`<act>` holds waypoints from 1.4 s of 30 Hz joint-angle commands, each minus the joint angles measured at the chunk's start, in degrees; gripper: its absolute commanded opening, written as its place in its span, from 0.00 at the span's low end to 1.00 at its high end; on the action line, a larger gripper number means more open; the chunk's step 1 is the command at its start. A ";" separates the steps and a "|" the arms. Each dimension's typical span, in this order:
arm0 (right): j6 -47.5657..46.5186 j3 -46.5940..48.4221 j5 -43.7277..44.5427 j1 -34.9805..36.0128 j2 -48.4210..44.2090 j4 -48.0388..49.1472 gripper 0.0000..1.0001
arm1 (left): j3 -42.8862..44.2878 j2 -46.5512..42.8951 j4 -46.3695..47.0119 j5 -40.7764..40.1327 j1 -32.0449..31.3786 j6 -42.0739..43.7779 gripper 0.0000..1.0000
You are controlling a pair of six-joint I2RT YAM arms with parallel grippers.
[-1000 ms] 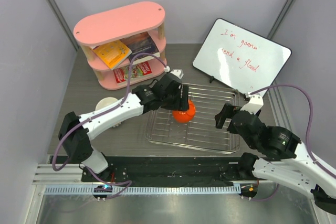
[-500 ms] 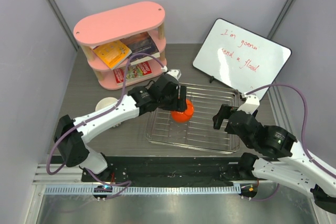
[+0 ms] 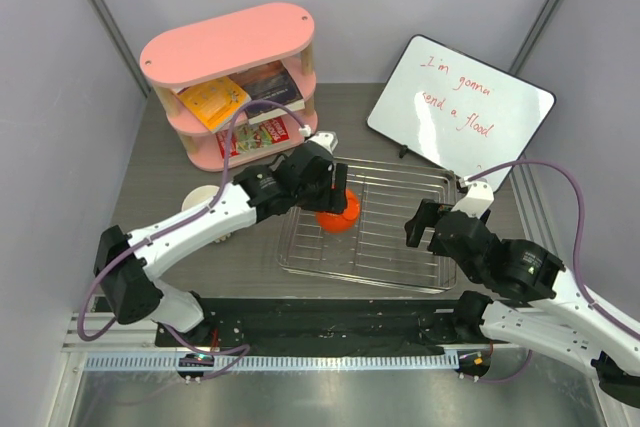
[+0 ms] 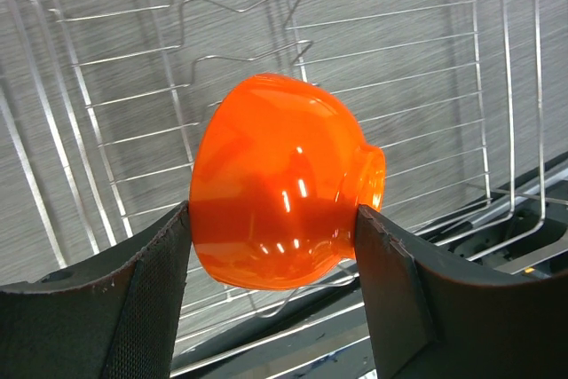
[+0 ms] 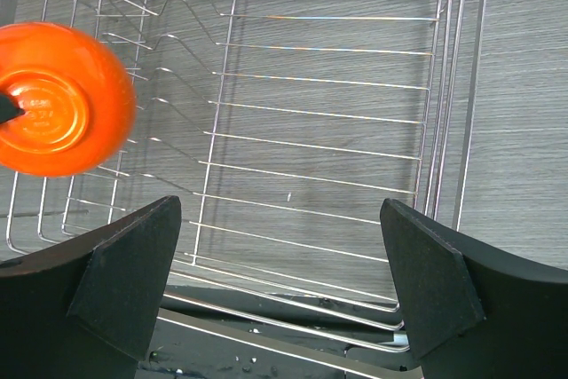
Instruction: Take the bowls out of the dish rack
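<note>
My left gripper (image 3: 335, 204) is shut on an orange-red bowl (image 3: 340, 213), pinching it between its rim and foot with the foot turned sideways. It hangs above the left part of the silver wire dish rack (image 3: 400, 237). In the left wrist view the bowl (image 4: 275, 184) fills the gap between the fingers (image 4: 160, 290), with rack bars (image 4: 426, 86) below. My right gripper (image 3: 424, 224) hovers open over the rack's right end. Its wrist view shows bare rack wires (image 5: 328, 113) and the orange bowl (image 5: 58, 99) at the left edge. A cream bowl (image 3: 203, 198) sits on the table left of the rack, partly behind the left arm.
A pink oval shelf (image 3: 230, 47) holding books stands at the back left. A whiteboard (image 3: 460, 97) with red writing leans at the back right. A black rail (image 3: 330, 322) runs along the near edge by the arm bases.
The left gripper has carried the orange bowl a little to the left over the rack. The right arm has shifted slightly left and stays open.
</note>
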 commanded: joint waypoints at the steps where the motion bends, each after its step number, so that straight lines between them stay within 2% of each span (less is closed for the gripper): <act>1: 0.64 -0.32 0.71 -0.05 -0.24 2.08 1.00 | 1.13 -4.40 -2.31 -5.25 -0.07 1.22 0.00; 5: 0.46 -0.41 0.80 -0.14 -0.41 2.08 1.00 | 1.22 -7.38 -7.14 -9.65 0.02 0.52 0.00; 10: 0.37 -0.76 0.89 -0.14 0.02 2.78 1.00 | 0.52 -8.88 -7.84 -9.39 -0.07 1.22 0.00; 13: 0.28 -0.41 0.27 -0.05 0.55 2.87 1.00 | 1.22 -8.88 -10.47 -12.19 0.02 0.70 0.00; 18: -0.33 -0.23 0.44 -0.05 0.38 2.96 1.00 | 2.80 -11.69 -17.94 -24.49 0.02 -1.15 0.00; 21: -0.59 -0.32 0.44 -0.05 0.73 3.05 1.00 | 3.95 -13.53 -26.01 -32.38 0.02 -2.90 0.00; 26: -0.77 -0.23 0.18 -0.05 1.34 3.49 1.00 | 6.14 -14.86 -32.89 -39.53 0.19 -3.79 0.00; 33: -0.95 -0.85 0.18 -0.05 1.43 4.10 1.00 | 9.83 -10.65 -45.09 -48.58 0.37 -5.80 0.00; 38: -1.12 -1.46 -0.08 -0.05 1.17 4.45 1.00 | 12.38 -5.64 -57.14 -58.23 1.95 -15.29 0.00; 42: -1.39 -1.55 -0.17 -0.05 1.17 4.72 1.00 | 12.56 -2.56 -58.74 -58.44 6.34 -14.95 0.00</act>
